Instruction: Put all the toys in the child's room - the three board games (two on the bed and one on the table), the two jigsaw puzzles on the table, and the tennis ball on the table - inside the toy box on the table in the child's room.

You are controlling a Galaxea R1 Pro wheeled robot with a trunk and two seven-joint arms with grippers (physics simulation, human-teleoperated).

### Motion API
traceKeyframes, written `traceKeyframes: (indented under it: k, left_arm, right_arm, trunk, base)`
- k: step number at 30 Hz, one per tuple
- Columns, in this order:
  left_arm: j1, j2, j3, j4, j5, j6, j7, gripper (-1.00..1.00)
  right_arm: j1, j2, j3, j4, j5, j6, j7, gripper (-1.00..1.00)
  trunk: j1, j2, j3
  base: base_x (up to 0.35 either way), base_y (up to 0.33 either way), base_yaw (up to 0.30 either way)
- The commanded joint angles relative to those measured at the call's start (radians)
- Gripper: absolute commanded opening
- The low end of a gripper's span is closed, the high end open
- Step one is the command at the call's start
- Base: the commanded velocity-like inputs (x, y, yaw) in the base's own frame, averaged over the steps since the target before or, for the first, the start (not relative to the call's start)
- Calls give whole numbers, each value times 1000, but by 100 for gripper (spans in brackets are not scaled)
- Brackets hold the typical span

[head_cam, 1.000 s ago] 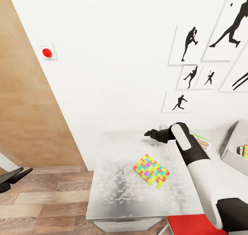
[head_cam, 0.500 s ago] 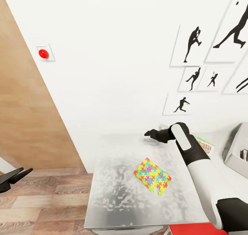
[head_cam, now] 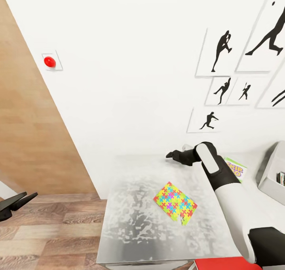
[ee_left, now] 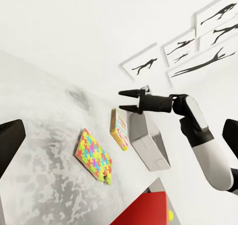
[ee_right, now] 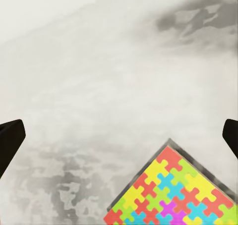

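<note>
Since 0.5 s ago, almost nothing has shifted: right gripper (head_cam: 171,155) hangs over the glossy, mottled white table (head_cam: 130,222) with jaws spread and empty, beyond 1 flat jigsaw puzzle (head_cam: 175,203) of bright interlocking pieces. Skip-Bo box (head_cam: 236,169) lies near the sloped grey toy box (head_cam: 267,179). Left gripper (head_cam: 16,203) has its dark fingers apart over wood-grain floor (head_cam: 51,234).

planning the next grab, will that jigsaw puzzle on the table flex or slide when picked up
The jigsaw puzzle looks like a thin flat slab with straight edges, so probably stiff. It lies flush on the smooth table, so it may slide when nudged, and there is little edge to pinch. Flat, so it won't roll.
</note>
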Motion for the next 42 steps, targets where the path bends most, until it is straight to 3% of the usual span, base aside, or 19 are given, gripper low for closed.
traceKeyframes:
  k: [1,17,25,30,42]
  left_arm:
    - [-1,0,0,-1,-1,11,-4,100]
    - [-1,1,0,1,-2,11,-4,100]
    - [-1,1,0,3,-2,11,-4,100]
    - [-1,1,-1,3,-3,11,-4,100]
    - [-1,1,-1,7,-7,10,-4,100]
  right_arm:
    - [-1,-1,3,8,-11,1,-10,100]
    - [-1,-1,4,174,-4,0,-12,100]
    - [-2,0,1,209,57,-8,-12,100]
    - [-2,0,1,222,109,-60,-10,100]
    - [-2,0,0,302,137,-110,-8,100]
  trunk:
    - [1,-2,-2]
    - [1,-2,-2]
    - [1,-2,-3]
    - [1,-2,-9]
    - [1,-2,-27]
  base:
    - [0,0,0]
    - [0,0,0]
    - [0,0,0]
    - [0,0,0]
    - [0,0,0]
